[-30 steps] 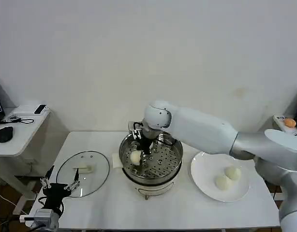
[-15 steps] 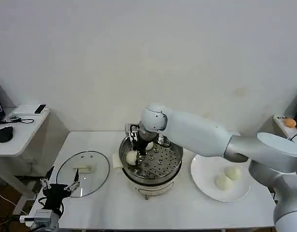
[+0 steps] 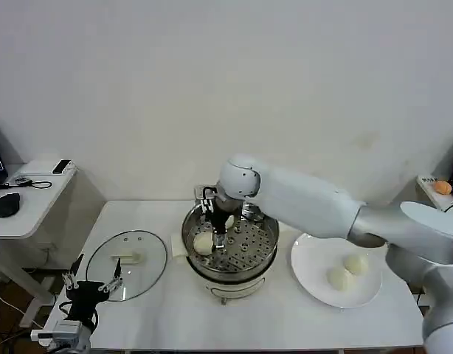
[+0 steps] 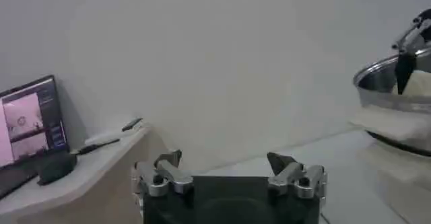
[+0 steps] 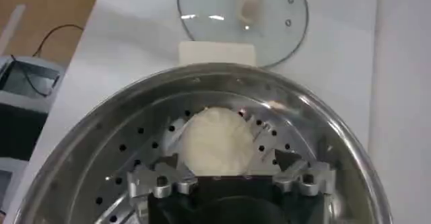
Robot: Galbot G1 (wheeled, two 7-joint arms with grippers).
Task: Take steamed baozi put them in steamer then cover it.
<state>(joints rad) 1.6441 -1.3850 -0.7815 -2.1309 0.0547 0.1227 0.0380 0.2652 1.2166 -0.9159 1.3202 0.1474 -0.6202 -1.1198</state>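
Note:
The steamer stands at the table's middle, and its perforated tray holds a cream-white baozi on its left side. My right gripper hangs open just over that bun, with a finger on each side and a gap at both. A second pale bun peeks out behind the gripper. Two more baozi lie on the white plate at the right. The glass cover lies flat on the table left of the steamer. My left gripper waits open at the table's front left corner.
A white pad lies between the cover and the steamer. A side desk with a mouse and small devices stands to the left, off the table. A laptop screen sits on it.
My right gripper set the baozi on the left side of the tray, opened and drew back slightly to the right. The bun stays on the tray. The left arm has not moved.

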